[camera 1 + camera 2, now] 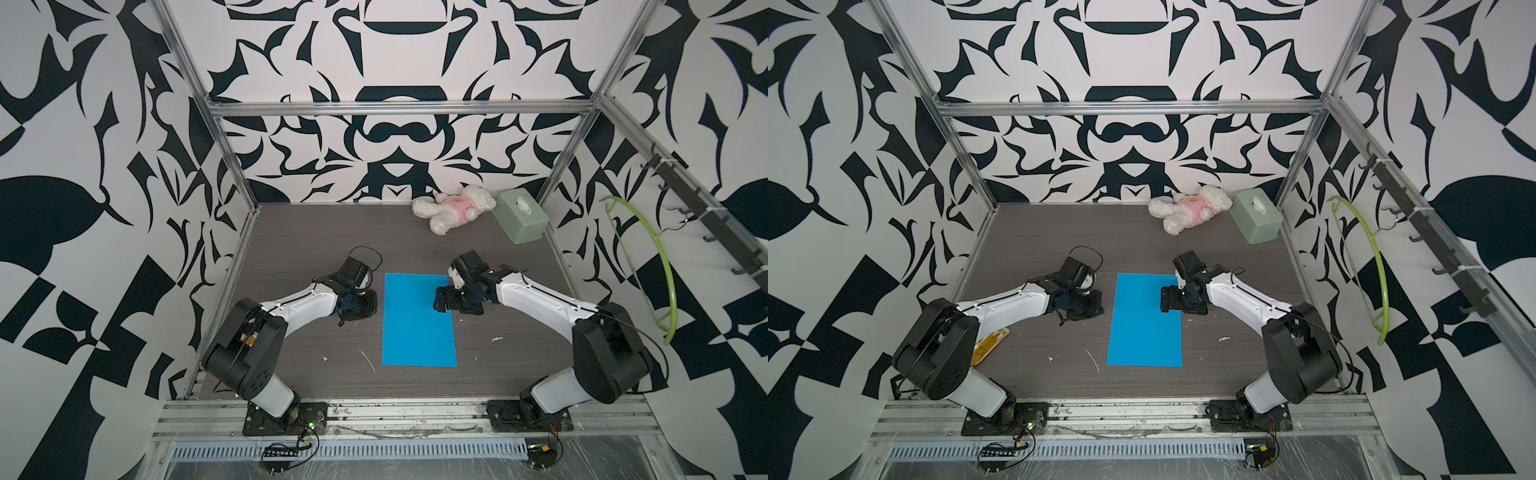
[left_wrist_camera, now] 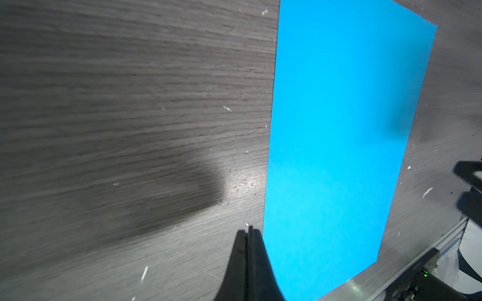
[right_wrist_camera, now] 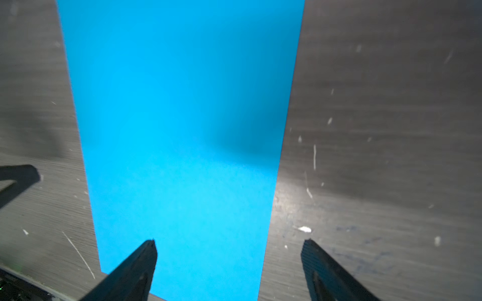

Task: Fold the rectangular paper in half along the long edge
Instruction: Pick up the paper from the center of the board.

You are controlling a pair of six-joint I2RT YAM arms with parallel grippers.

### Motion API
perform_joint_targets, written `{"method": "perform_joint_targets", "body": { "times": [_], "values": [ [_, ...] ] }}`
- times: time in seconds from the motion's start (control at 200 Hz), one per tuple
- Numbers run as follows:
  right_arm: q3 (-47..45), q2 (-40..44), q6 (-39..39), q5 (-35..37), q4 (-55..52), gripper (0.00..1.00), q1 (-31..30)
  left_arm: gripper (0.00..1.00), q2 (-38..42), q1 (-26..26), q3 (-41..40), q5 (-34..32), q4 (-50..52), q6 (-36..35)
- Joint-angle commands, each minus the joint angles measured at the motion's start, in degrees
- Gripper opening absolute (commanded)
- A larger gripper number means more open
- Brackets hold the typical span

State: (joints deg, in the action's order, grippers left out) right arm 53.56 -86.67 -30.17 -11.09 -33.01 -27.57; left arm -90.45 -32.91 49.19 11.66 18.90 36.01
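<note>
The rectangular paper point(image 1: 417, 328) point(image 1: 1144, 332) is a bright blue sheet lying flat and unfolded on the dark wood-grain table, long edges running front to back. My left gripper point(image 1: 368, 307) point(image 1: 1094, 305) sits just left of the sheet's left long edge, shut with nothing in it; in the left wrist view its tips point(image 2: 249, 229) meet beside the paper point(image 2: 339, 130). My right gripper point(image 1: 441, 301) point(image 1: 1166, 301) is open and straddles the right long edge near the far end. In the right wrist view point(image 3: 230, 241) one finger is over the paper point(image 3: 182, 130), the other over bare table.
A white plush toy in pink point(image 1: 455, 208) and a pale green tissue box point(image 1: 521, 216) stand at the back right. A green hanger point(image 1: 648, 266) hangs on the right wall. Small white scraps point(image 1: 496, 339) dot the table point(image 1: 311, 249). A yellowish object point(image 1: 990, 343) lies under the left arm.
</note>
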Motion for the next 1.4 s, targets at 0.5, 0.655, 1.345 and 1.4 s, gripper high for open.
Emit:
{"method": "perform_joint_targets", "body": {
  "times": [0.5,0.655,1.345,1.4],
  "values": [
    [-12.9,3.0,-8.2,-6.5,14.3,0.90,0.0,0.00,-3.2,-2.3,0.1,0.6,2.4,-0.6],
    [-14.8,3.2,-9.0,-7.4,17.6,0.90,0.5,0.00,-3.7,-2.3,0.2,0.6,2.5,-0.8],
    [-15.6,1.5,-7.7,-10.0,20.7,0.90,3.1,0.00,-7.3,-2.7,-0.9,2.7,-3.5,0.1],
    [-15.6,1.5,-7.7,-10.1,20.8,0.90,3.2,0.00,-7.6,-2.6,-0.9,2.9,-3.6,0.1]
  ]
}}
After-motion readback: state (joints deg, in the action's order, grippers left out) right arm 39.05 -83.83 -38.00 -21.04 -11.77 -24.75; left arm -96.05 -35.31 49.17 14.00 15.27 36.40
